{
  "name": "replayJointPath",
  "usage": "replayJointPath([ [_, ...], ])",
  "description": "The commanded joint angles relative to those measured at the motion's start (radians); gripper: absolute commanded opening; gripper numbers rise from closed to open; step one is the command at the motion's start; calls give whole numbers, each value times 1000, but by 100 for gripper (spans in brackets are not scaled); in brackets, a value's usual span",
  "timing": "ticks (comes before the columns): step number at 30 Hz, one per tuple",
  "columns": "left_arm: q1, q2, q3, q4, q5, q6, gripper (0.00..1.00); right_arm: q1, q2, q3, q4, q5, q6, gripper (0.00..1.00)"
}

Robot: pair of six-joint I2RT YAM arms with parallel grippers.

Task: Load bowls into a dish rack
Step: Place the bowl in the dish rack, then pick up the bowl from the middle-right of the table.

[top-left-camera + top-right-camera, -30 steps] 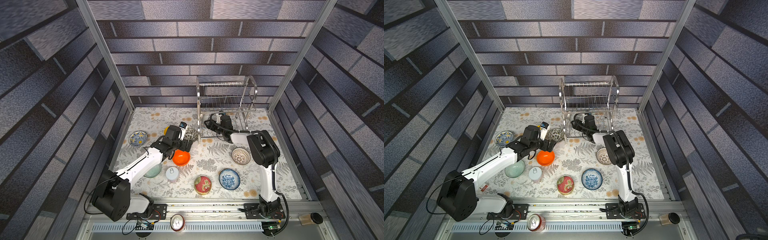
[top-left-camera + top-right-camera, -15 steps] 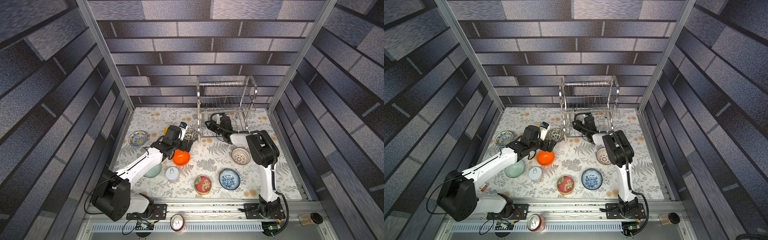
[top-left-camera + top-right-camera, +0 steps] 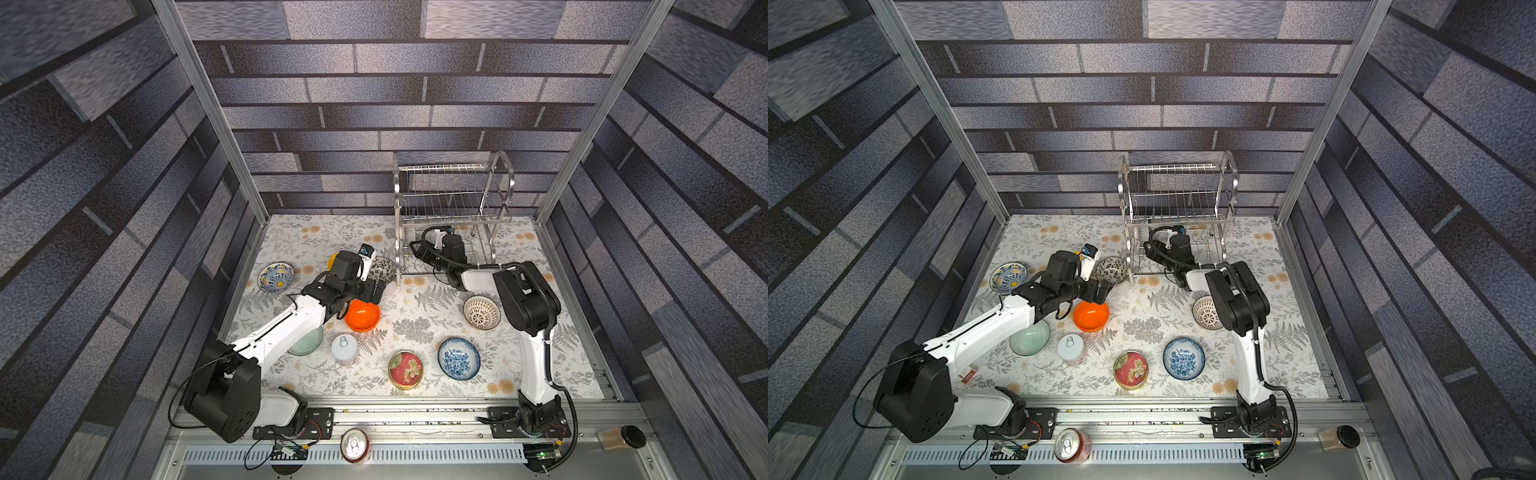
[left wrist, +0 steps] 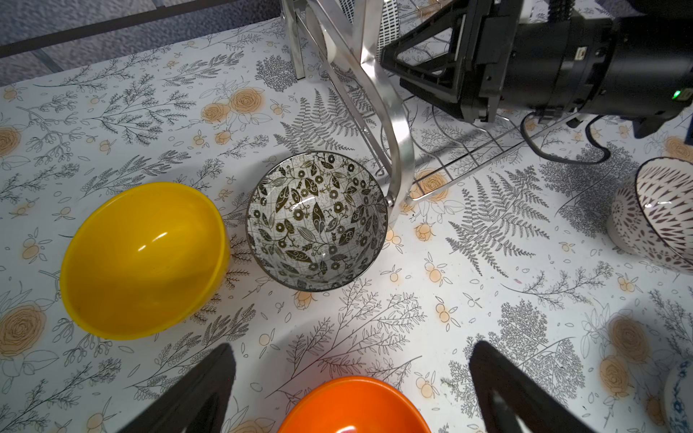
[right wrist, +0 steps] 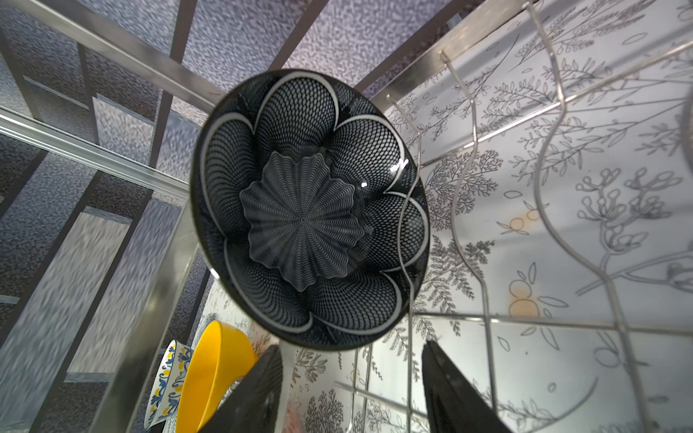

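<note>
Eight bowls are showing across the views, one of them racked; the dark navy bowl [image 5: 307, 210] is standing on edge in the lower tier of the dish rack [image 3: 451, 199], one wavy wire crossing in front of its rim. The right gripper [image 5: 352, 356] is reaching into that tier, jaws parted and released, nothing between them; wire uprights are crowding one side of it and the steel frame the other.

The left gripper [image 4: 350, 352] is hanging spread wide, holding nothing, over the orange bowl [image 4: 354, 406]. The yellow bowl [image 4: 144, 260] and dark floral bowl [image 4: 317, 221] are sitting just beyond it, close together; the floral rim is lying right at the rack's arched foot, leaving little room there.

The white lattice bowl [image 3: 481, 312] is resting beside the right arm's elbow. The blue floral bowl [image 3: 458, 358], red tin [image 3: 405, 369] and white can [image 3: 344, 348] are lining the near part of the table [image 3: 415, 303]; the pale green bowl [image 3: 307, 343] is lying half hidden under the left arm; the yellow-and-blue bowl [image 3: 276, 277] is sitting near the side edge.

The rack is standing at the back edge by the wall; a bare strip of cloth is running between the orange and lattice bowls.
</note>
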Motion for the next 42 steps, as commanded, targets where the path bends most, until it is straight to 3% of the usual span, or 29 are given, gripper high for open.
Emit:
replayJointPath([
  [1, 8, -9, 35, 0, 14, -17, 100, -4, -42, -36, 21, -21, -5, 62],
  [28, -1, -43, 33, 0, 9, -9, 100, -38, -111, -118, 177, -60, 194, 62],
  [42, -4, -39, 34, 0, 2, -14, 100, -38, -262, -280, 193, -85, 215, 61],
])
